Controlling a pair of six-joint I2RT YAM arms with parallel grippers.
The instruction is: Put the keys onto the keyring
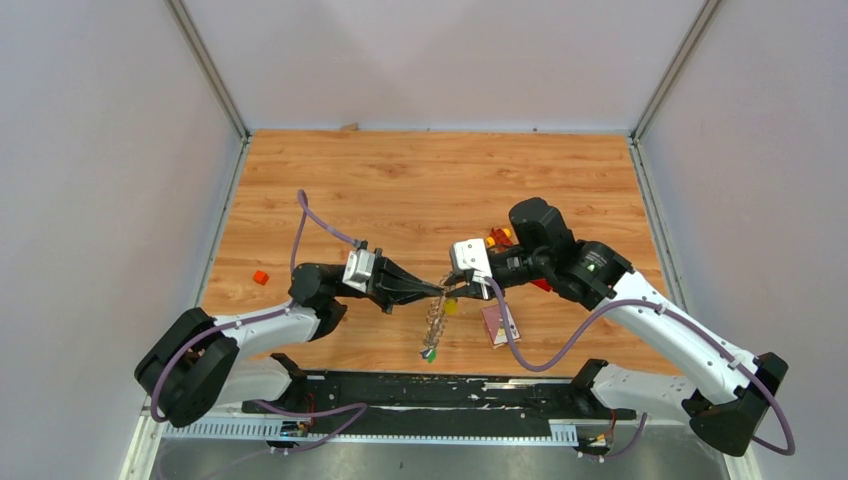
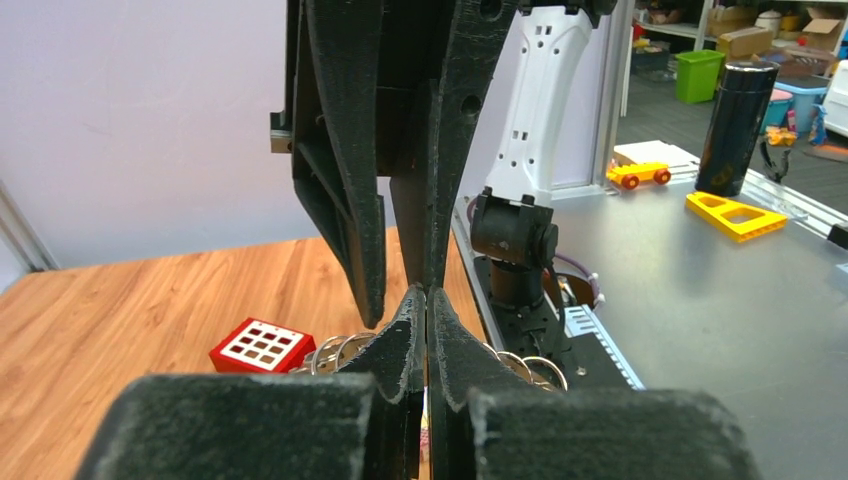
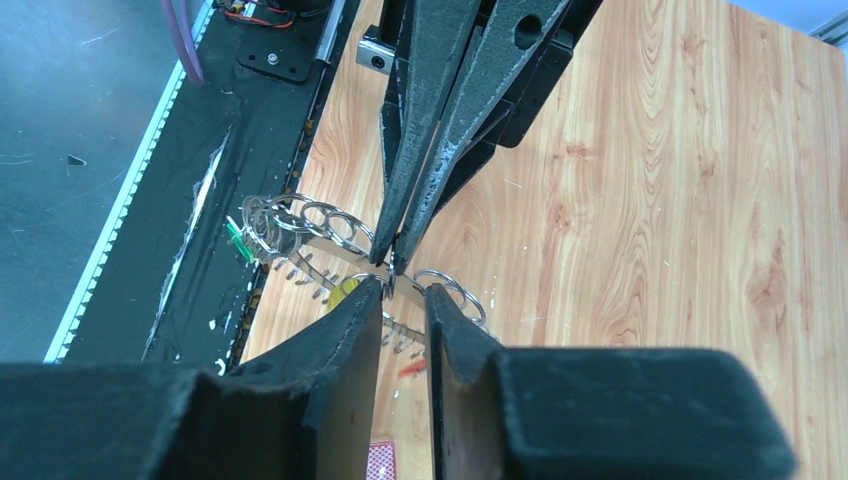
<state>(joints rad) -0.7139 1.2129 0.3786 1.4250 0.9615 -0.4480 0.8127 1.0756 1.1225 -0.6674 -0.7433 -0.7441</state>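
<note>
Large wire keyring (image 3: 300, 225) lined with small metal loops is held above the wooden table (image 1: 420, 190), pinched in the pressed-together left gripper (image 1: 438, 291). Right gripper (image 3: 403, 290) is narrowly parted at the ring; its grip cannot be told. Small yellow-headed key (image 3: 345, 291) is seen against the ring, attachment unclear; threading is judged unfinished.

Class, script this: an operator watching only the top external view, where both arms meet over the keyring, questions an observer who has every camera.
Operator: Is the left tool actually gripping anything?
Observer: The right wrist view shows it shut, its tips pinching the keyring band.
Operator: And the right tool?
Observer: In its own wrist view, its jaws stand slightly apart, tips among the ring's wire loops, right next to that pinch.
</note>
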